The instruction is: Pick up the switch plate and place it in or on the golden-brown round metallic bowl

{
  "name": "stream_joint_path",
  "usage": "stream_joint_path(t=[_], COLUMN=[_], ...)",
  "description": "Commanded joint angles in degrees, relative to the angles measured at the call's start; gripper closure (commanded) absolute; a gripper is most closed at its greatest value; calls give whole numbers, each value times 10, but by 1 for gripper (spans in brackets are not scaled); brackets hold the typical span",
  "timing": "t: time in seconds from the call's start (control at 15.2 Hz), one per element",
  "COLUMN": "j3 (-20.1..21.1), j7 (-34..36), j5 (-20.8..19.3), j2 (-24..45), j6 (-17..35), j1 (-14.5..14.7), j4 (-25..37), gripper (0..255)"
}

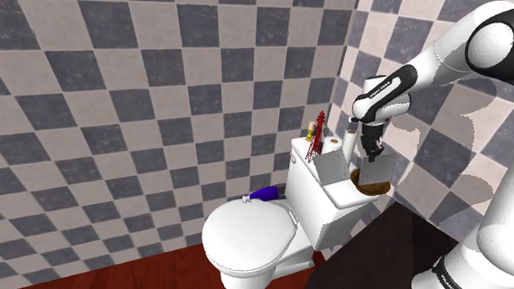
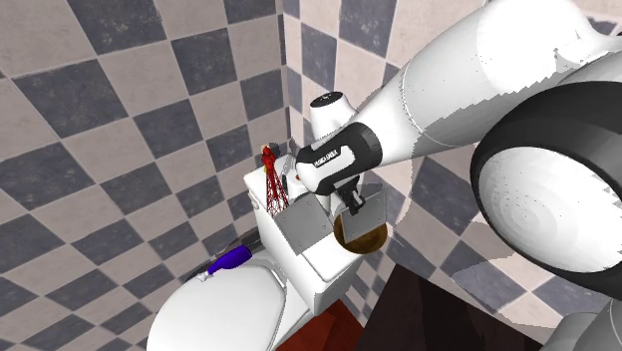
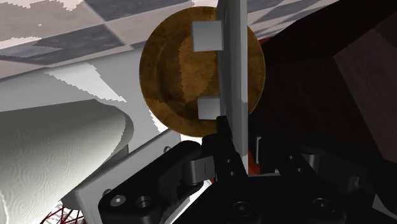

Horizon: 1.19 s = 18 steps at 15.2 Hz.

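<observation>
A golden-brown round bowl (image 1: 372,184) (image 2: 363,238) (image 3: 178,70) stands on the white toilet tank's lid (image 1: 345,195), at the end nearest the dark counter. My black gripper (image 1: 372,145) (image 2: 351,199) (image 3: 230,130) hangs just above the bowl, shut on a thin grey switch plate (image 1: 375,161) (image 2: 363,207) (image 3: 233,63). The plate is held upright, edge-on to the wrist camera, with two small square switches sticking out of one face. Its lower edge is over the bowl's inside; whether it touches the bowl cannot be told.
Also on the tank lid are a tilted grey panel (image 1: 333,168) (image 2: 304,225), a white paper roll (image 1: 335,144) (image 3: 57,159) and a red wiry thing (image 1: 316,144) (image 2: 271,184). A blue object (image 1: 265,194) lies behind the closed toilet seat (image 1: 249,231). A dark counter (image 1: 394,264) and checkered walls close in.
</observation>
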Motion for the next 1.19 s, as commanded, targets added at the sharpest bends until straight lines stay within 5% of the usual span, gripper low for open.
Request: stream_joint_path(t=[0.0, 0.07, 0.13, 0.46, 0.73, 1.12], j3=[0, 0, 0, 0, -2, -2], j7=[0, 0, 0, 0, 9, 9], j5=[0, 0, 0, 0, -12, -12], j2=[0, 0, 0, 0, -41, -41], j6=[0, 0, 0, 0, -72, -72], j1=[0, 0, 0, 0, 11, 11], j4=[0, 0, 0, 0, 32, 32], gripper=[255, 255, 0, 0, 0, 0])
